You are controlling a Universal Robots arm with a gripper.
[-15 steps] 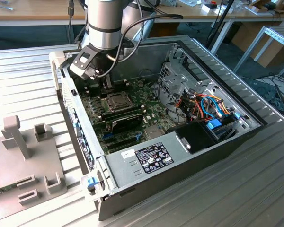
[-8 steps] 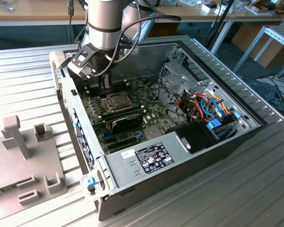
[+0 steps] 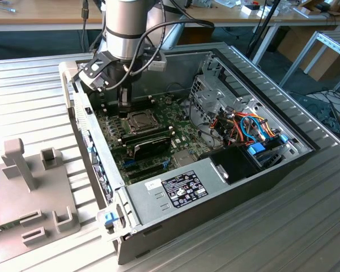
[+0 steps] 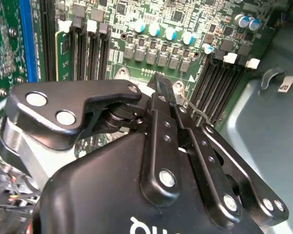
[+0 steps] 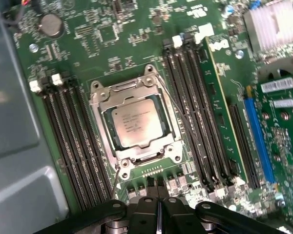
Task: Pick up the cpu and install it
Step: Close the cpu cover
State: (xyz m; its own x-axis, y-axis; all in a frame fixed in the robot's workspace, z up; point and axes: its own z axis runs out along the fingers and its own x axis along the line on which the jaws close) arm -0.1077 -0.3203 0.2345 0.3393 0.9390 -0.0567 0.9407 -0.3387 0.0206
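First wrist view shows the gripper (image 5: 158, 189) with its two fingers pressed together, holding nothing. Just past the fingertips lies the cpu (image 5: 136, 122). It sits flat inside the metal socket frame (image 5: 98, 103) on the green motherboard (image 5: 102, 53). Long black slots (image 5: 63, 131) run on both sides. The gripper and cpu are apart.

The gripper (image 5: 157, 192) is smooth black with a soft sheen, and its pins (image 4: 167, 178) are bright metal. Just ahead of its tips, the cpu (image 5: 138, 122) has a dull silver-grey metal top, ringed by a shinier bare-metal frame (image 5: 132, 87). Flanking that are matt black plastic slots (image 5: 71, 131) on the glossy green board (image 5: 102, 36). The wall (image 5: 14, 146) beyond the slots is matt grey metal.
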